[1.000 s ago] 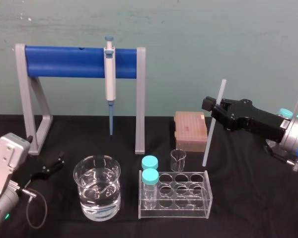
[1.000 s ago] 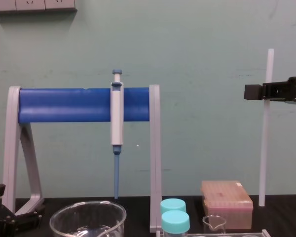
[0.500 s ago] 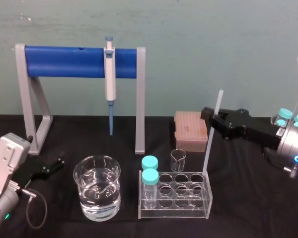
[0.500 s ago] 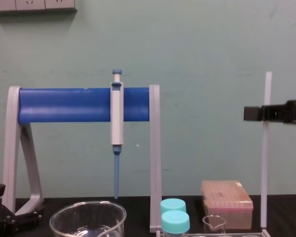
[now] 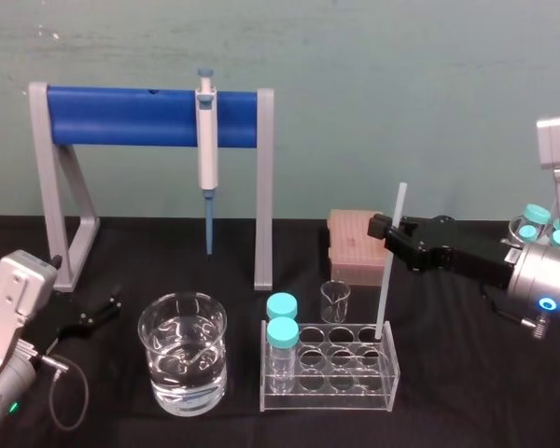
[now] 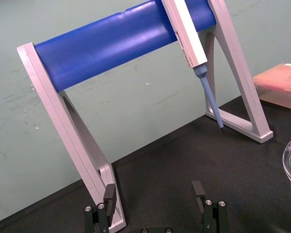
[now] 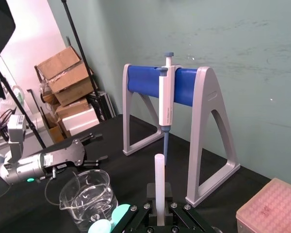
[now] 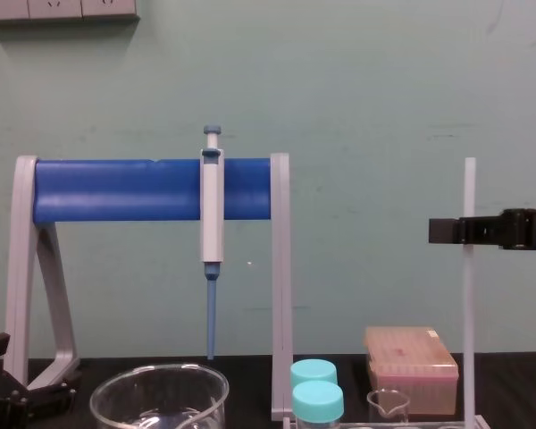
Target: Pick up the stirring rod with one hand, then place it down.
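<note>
The stirring rod (image 5: 385,289) is a thin white stick, held nearly upright. My right gripper (image 5: 389,235) is shut on its upper part, coming in from the right. The rod's lower end sits at the back right hole of the clear tube rack (image 5: 329,397). In the chest view the rod (image 8: 469,322) stands vertical with the right gripper (image 8: 464,231) pinching it. The right wrist view has the rod (image 7: 159,184) rising from between the fingers. My left gripper (image 5: 98,313) rests low at the table's left, open, with nothing between its fingers (image 6: 199,189).
A grey-white pipette (image 5: 206,140) hangs on the blue-barred stand (image 5: 131,117). A beaker of water (image 5: 182,353) stands left of the rack, which holds two teal-capped tubes (image 5: 282,336). Behind the rack are a small glass beaker (image 5: 334,301) and a pink tip box (image 5: 357,245).
My right gripper has come down and to the left with the rod. The rod's lower end has dropped from beside the rack to its back right hole. The left arm has stayed still.
</note>
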You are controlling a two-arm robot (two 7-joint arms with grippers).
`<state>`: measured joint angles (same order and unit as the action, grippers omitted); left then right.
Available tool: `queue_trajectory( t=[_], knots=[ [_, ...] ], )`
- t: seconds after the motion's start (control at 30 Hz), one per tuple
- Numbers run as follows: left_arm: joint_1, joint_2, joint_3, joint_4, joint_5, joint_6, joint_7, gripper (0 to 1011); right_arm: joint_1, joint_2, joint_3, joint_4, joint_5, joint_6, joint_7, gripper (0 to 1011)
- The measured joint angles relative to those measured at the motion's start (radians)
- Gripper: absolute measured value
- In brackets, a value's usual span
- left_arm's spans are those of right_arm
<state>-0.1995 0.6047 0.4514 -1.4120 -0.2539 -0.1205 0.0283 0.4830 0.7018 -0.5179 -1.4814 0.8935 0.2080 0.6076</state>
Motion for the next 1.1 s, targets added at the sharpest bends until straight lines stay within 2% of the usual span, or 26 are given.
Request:
queue_trajectory(
  t=[0.3,0.73,1.1],
  knots=[
    [0.0,0.0,0.0,0.0,0.0,0.0,0.0,1005,0.025,-0.022,-0.018,0.043,-0.027,-0.002,0.021,66],
    [0.0,0.0,0.0,0.0,0.0,0.0,0.0,1005,0.06,-0.072,-0.039,0.144,-0.036,-0.008,0.066,66],
    [0.0,0.0,0.0,0.0,0.0,0.0,0.0,1005,0.075,-0.092,-0.052,0.19,-0.055,-0.005,0.077,66]
  ],
)
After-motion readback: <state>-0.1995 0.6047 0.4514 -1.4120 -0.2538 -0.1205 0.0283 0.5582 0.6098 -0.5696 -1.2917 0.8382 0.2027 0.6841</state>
